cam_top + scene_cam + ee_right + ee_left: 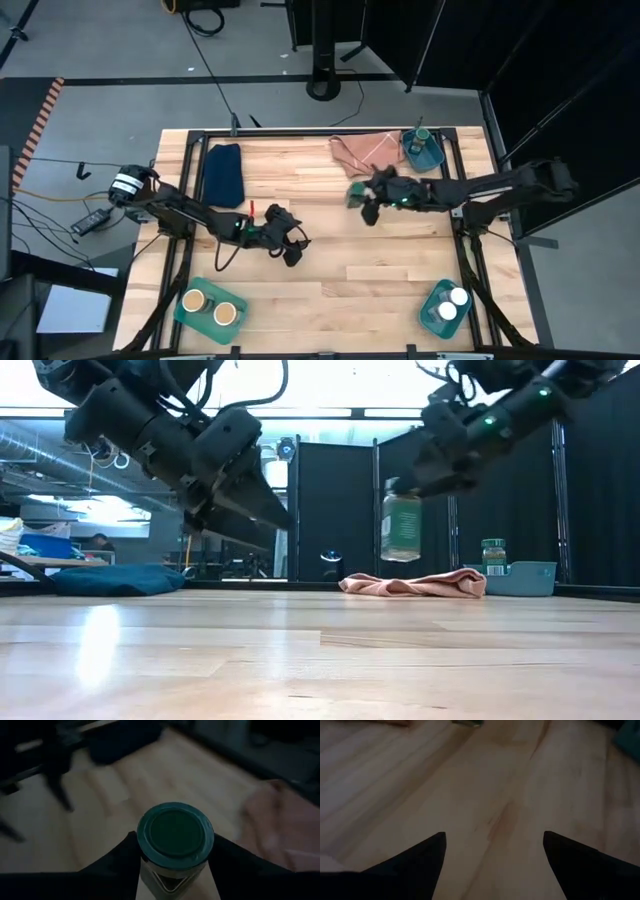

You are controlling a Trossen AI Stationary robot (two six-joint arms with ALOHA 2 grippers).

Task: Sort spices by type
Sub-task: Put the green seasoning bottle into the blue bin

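A spice jar with a green lid point(401, 525) hangs over the middle of the table's far half, with my right gripper point(362, 198) shut on it. A second green-lidded jar point(421, 133) stands in the teal bin point(432, 158) at the far right. Two tan-lidded jars point(211, 307) stand in the near-left bin point(183, 314). Two white-lidded jars point(452, 303) stand in the near-right bin point(432, 300). My left gripper point(492, 845) is open above bare wood, left of the table's centre, with nothing between its fingers. My right gripper pinches the jar's upper part just below the green lid point(148, 868), one finger point(120, 857) on either side. The fingers slant down from the table's right side. The jar hangs upright below them, lifted clear of the table.
A pink cloth point(362, 150) lies at the far edge beside the far-right bin, and a dark blue cloth point(224, 172) lies at the far left. A black frame point(300, 133) runs round the table. Bare wood lies between the two near bins.
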